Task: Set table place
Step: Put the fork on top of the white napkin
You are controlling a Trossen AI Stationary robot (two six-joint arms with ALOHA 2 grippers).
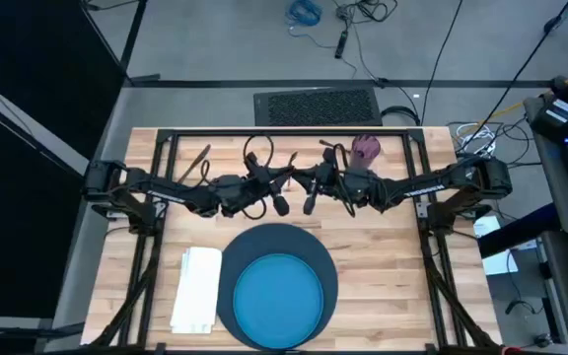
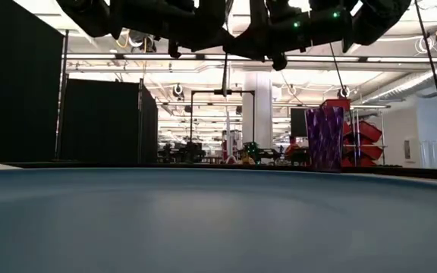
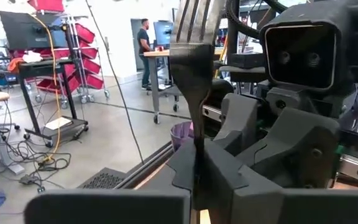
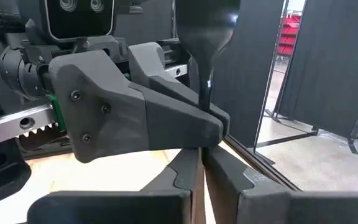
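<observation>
The tabletop (image 1: 383, 266) is pale butcher-block planks inside a black metal frame, standing on a grey floor strewn with cables, with black curtain panels to one side. On its near half lies the dark navy mat (image 1: 277, 237), the bright blue plate (image 1: 279, 296) set on top of it, and the white napkin (image 1: 197, 288) just beside the mat on the left arm's side. The purple cup (image 1: 366, 148) stands upright near the far edge, and a long piece of cutlery, too small to name, lies at the far left. Both arms reach in level above the middle of the tabletop, their ends meeting. The left gripper (image 3: 197, 165) has its jaws closed narrow on the handle of the metal fork (image 3: 192, 37), tines pointing away. The right gripper (image 4: 202, 155) pinches the same handle, its jaws narrow, right against the other's. Beyond the tabletop is a bright workshop with red bin racks, desks and a person standing far off.
</observation>
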